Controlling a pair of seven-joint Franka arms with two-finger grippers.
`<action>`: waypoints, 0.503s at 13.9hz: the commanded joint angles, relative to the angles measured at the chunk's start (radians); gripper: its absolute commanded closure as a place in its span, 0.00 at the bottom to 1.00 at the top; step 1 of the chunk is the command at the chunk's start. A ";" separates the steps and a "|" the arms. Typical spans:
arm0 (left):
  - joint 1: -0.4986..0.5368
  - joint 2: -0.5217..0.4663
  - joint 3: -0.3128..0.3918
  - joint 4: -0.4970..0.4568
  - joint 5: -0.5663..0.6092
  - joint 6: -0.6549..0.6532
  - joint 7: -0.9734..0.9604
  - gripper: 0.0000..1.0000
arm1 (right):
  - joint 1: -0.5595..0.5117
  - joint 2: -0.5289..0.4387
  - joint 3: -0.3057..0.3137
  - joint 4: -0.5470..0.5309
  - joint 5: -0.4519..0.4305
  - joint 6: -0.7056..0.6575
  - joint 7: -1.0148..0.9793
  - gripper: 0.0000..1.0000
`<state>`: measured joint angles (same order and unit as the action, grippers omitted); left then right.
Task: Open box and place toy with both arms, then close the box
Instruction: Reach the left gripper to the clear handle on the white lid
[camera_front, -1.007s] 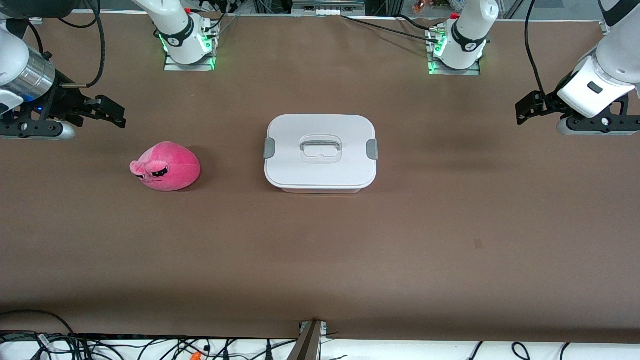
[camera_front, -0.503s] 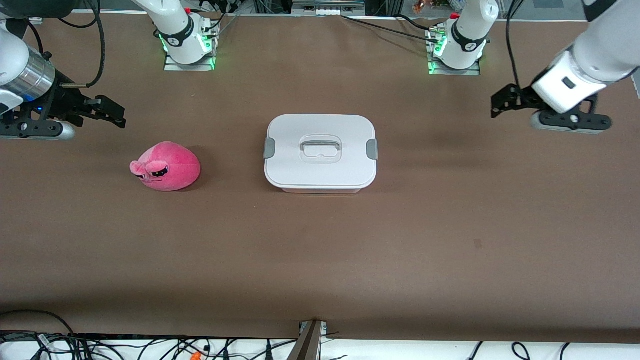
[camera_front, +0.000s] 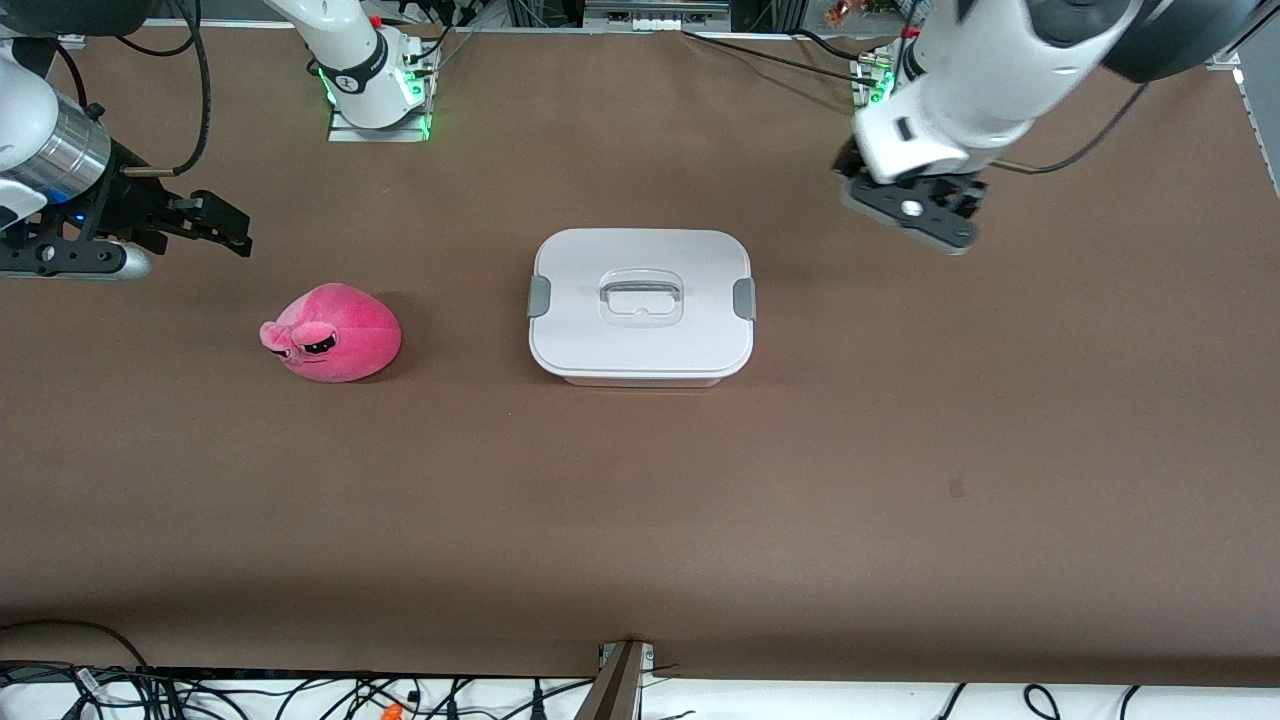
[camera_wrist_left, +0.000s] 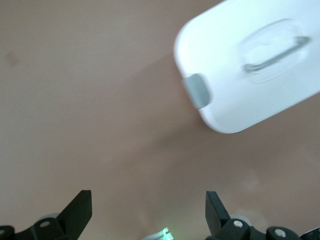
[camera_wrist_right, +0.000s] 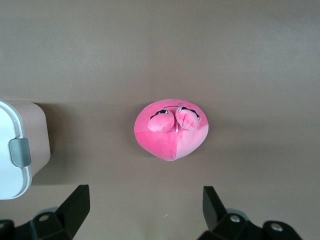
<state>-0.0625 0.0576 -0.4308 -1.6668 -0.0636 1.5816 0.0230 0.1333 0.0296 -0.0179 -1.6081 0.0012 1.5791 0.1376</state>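
Note:
The box (camera_front: 640, 340) stands mid-table, its white lid (camera_front: 640, 262) shut, with a grey clip (camera_front: 744, 299) at each end and a clear handle (camera_front: 641, 297) in the middle. The hot-pink toy (camera_front: 333, 333) lies beside it toward the right arm's end. My left gripper (camera_front: 908, 205) hangs open over bare table between the box and the left arm's base. In the left wrist view, the left gripper (camera_wrist_left: 148, 207) is empty, with the box (camera_wrist_left: 240, 95) and one clip (camera_wrist_left: 196, 91) ahead. My right gripper (camera_front: 222, 228) waits open, up in the air near the toy. In the right wrist view, the right gripper (camera_wrist_right: 145, 205) frames the toy (camera_wrist_right: 171, 129).
Brown table surface (camera_front: 640, 500) stretches all round the box and toy. The two arm bases (camera_front: 378, 85) (camera_front: 915, 100) stand at the table's edge farthest from the front camera. Cables (camera_front: 300, 695) lie along the edge nearest it.
The left arm has swung in from the table's end toward the box, its gripper staying open. The right arm, the box and the toy have not moved.

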 joint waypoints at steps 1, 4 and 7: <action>0.006 0.111 -0.103 0.076 0.008 0.090 0.043 0.00 | -0.001 0.009 0.003 0.025 0.002 -0.008 0.010 0.00; -0.054 0.186 -0.160 0.068 0.063 0.211 0.103 0.00 | -0.001 0.009 0.003 0.027 0.002 -0.007 0.010 0.00; -0.128 0.283 -0.158 0.061 0.116 0.342 0.222 0.00 | -0.001 0.009 0.003 0.027 0.002 -0.007 0.010 0.00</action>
<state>-0.1506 0.2565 -0.5878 -1.6407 0.0038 1.8680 0.1589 0.1333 0.0296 -0.0179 -1.6074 0.0012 1.5801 0.1376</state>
